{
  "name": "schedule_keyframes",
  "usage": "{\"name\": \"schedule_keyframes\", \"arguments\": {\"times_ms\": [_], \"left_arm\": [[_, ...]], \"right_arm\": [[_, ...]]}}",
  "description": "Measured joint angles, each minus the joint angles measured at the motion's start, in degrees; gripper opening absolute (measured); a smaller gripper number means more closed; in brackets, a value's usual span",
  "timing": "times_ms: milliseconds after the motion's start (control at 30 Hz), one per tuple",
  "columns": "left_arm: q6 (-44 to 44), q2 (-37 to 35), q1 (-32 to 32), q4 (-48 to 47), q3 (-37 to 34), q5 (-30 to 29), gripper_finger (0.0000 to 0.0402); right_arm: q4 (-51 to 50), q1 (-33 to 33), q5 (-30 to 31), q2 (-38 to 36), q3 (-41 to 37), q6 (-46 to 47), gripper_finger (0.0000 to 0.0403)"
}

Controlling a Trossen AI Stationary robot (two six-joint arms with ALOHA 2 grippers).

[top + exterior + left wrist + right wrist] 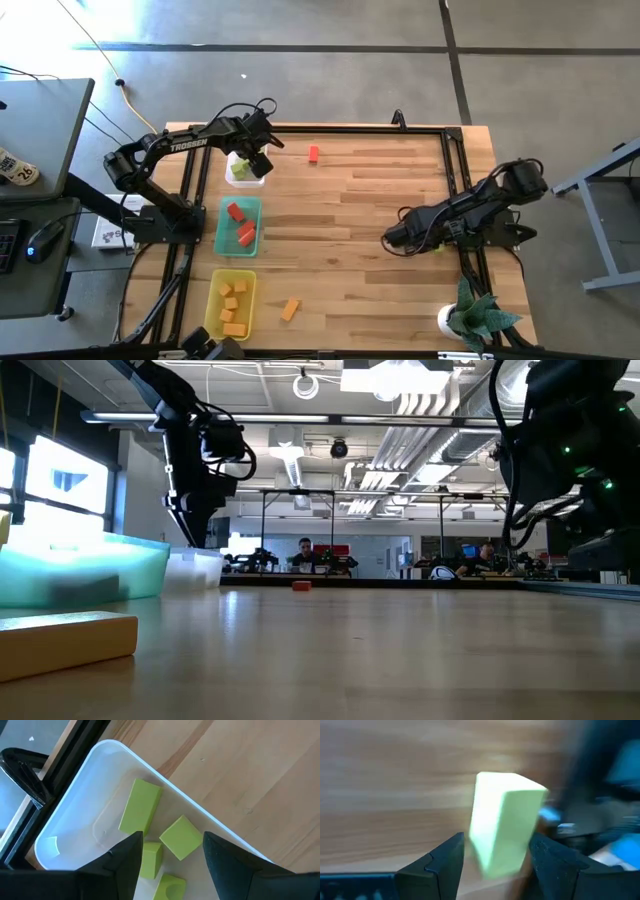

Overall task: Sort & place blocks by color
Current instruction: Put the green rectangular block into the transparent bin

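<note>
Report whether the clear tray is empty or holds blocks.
Not empty: the clear tray holds several yellow-green blocks, seen past the left gripper above it.

Pale wood-plank table (380, 200) with smooth satin finish; beneath the left gripper (172, 865), glossy clear plastic tray (75, 810) containing matt yellow-green blocks (141, 807); between right gripper (495, 862) fingers, matt yellow-green block (505, 822).

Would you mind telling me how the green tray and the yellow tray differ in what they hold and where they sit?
The translucent green tray holds red blocks, while the translucent yellow tray holds orange blocks. In the high view the green tray lies mid-way along the table's left side, between the clear tray and the yellow tray; the yellow tray lies nearest the bottom edge, with a loose orange block beside it. Both are rectangular trays along the left side.
</note>
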Motion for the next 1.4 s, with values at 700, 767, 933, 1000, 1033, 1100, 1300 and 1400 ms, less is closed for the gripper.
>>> {"name": "schedule_keyframes", "arguments": {"times_ms": [700,767,933,1000,1033,1100,1300,1400], "left_arm": [[3.02,0.00,-0.04,-0.52,0.00,0.13,0.0196],[3.01,-0.13,-0.33,-1.17,-0.02,0.13,0.0196],[3.02,-2.38,-1.62,-1.66,-0.04,2.26,0.0196],[3.02,-3.75,-2.15,-1.66,-0.04,4.29,0.0196],[3.00,-4.51,-2.47,-1.64,-0.04,5.63,0.0196],[2.99,-5.78,-3.09,-1.68,-0.04,8.78,0.0196],[1.54,-9.55,-5.12,-1.01,-0.04,20.34,0.0196],[0.62,-10.88,-6.26,0.95,-0.04,26.39,0.0196]], "right_arm": [[4.61,-0.25,-2.75,2.03,2.88,-3.64,0.0112],[6.11,-0.25,-1.36,2.01,5.15,-4.02,0.0111],[10.28,-0.81,5.17,2.08,11.36,-4.00,0.0108],[12.73,-1.57,8.60,2.08,13.85,-4.03,0.0108],[13.92,-2.00,10.65,2.08,15.20,-4.29,0.0108],[15.56,-2.80,14.47,2.06,17.80,-6.48,0.0108],[20.64,-5.54,21.49,2.02,24.74,-17.13,0.0108],[25.32,-6.98,22.63,1.97,26.63,-23.03,0.0108]]}}
